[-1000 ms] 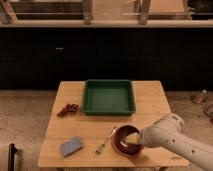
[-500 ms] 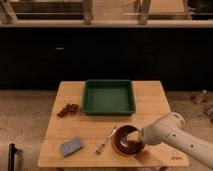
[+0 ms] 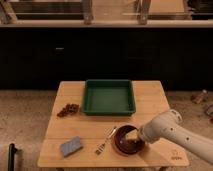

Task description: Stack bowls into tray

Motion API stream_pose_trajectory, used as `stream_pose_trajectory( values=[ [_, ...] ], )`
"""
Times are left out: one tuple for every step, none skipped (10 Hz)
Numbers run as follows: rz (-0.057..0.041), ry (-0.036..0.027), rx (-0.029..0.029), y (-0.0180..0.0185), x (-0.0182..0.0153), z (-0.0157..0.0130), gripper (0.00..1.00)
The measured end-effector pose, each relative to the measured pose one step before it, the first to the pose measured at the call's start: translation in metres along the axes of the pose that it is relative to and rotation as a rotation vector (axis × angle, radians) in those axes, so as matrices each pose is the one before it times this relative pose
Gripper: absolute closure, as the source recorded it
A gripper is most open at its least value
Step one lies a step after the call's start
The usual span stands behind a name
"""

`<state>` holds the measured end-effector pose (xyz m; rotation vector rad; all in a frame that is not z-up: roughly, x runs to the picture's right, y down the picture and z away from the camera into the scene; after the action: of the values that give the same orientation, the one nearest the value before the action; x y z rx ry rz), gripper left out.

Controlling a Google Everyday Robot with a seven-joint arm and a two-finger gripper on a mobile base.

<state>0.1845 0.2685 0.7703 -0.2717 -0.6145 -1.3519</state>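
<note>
A dark maroon bowl (image 3: 125,142) with a reddish rim sits on the wooden table (image 3: 150,102) near its front edge, right of centre. I cannot make out the orange-red bowl as a separate thing. The dark green tray (image 3: 109,97) lies empty at the table's back centre, apart from the bowl. My gripper (image 3: 133,136) reaches in from the right and sits at the bowl's right rim, over its inside. The white arm (image 3: 172,131) hides the bowl's right edge.
A fork (image 3: 105,141) lies just left of the bowl. A blue sponge (image 3: 71,146) lies at the front left. A small dark reddish cluster (image 3: 67,109) lies left of the tray. Dark cabinets stand behind the table.
The arm has shifted only slightly at the bowl. The bowl, tray, fork and sponge have stayed where they were.
</note>
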Motion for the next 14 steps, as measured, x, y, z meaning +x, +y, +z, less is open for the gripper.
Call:
stream_pose_trajectory(
  values=[
    [-0.01097, -0.00669, 0.00577, 0.00201, 0.00253, 0.00229, 0.20],
    [-0.00683, -0.00262, 0.00413, 0.00150, 0.00243, 0.00101, 0.20],
    [-0.00827, -0.00379, 0.00501, 0.00142, 0.00235, 0.00176, 0.20],
    [-0.00687, -0.00218, 0.00711, 0.00126, 0.00238, 0.00260, 0.20],
    [-0.00599, -0.00141, 0.00815, 0.00072, 0.00207, 0.00293, 0.20],
    [-0.00644, -0.00049, 0.01017, -0.00032, 0.00134, 0.00341, 0.20],
    [-0.00345, 0.00185, 0.00814, 0.00003, 0.00143, 0.00222, 0.21],
    [-0.00473, 0.00612, 0.01244, -0.00096, 0.00119, 0.00303, 0.28],
    [-0.00205, 0.00422, 0.00932, -0.00077, 0.00034, 0.00236, 0.38],
    [-0.00059, 0.00069, -0.00020, 0.00013, 0.00003, -0.00171, 0.56],
    [-0.00065, -0.00144, 0.00166, -0.00085, -0.00033, -0.00046, 0.68],
    [-0.00275, -0.00277, -0.00088, -0.00077, -0.00019, 0.00021, 0.79],
    [0.00012, 0.00198, 0.00146, 0.00019, -0.00069, 0.00092, 0.87],
    [0.02825, 0.01420, 0.01002, 0.00037, -0.00270, 0.00376, 0.96]
  ],
)
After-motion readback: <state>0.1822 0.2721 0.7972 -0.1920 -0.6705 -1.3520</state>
